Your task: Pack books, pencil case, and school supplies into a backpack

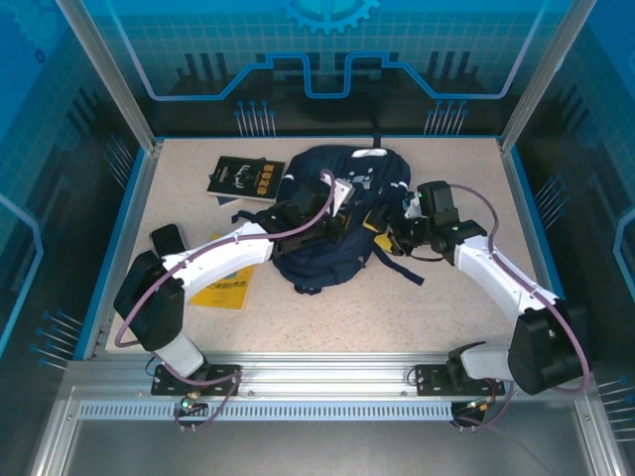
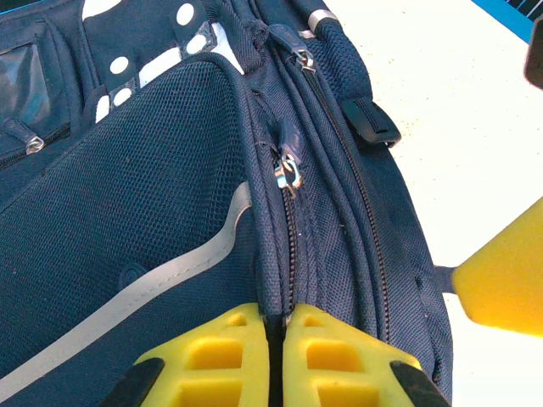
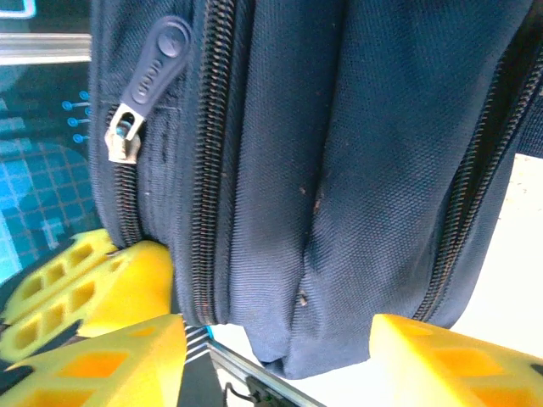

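Observation:
The navy backpack [image 1: 337,188] lies in the middle of the table. My left gripper [image 1: 332,226] rests on top of it, shut on a fold of its fabric beside a zipper line [image 2: 293,254], just below a metal zipper pull [image 2: 288,172]. My right gripper [image 1: 395,236] is at the backpack's right side. Its yellow fingers [image 3: 450,360] stand apart, open around a hanging edge of the backpack [image 3: 339,195]. A black book with yellow lettering [image 1: 243,180] lies left of the backpack. A yellow book [image 1: 223,288] lies partly under the left arm.
A small dark object [image 1: 167,239] lies by the left arm's elbow; I cannot tell whether it is the pencil case. A dark strap [image 1: 407,268] trails from the backpack toward the front. Blue walls enclose the table on three sides.

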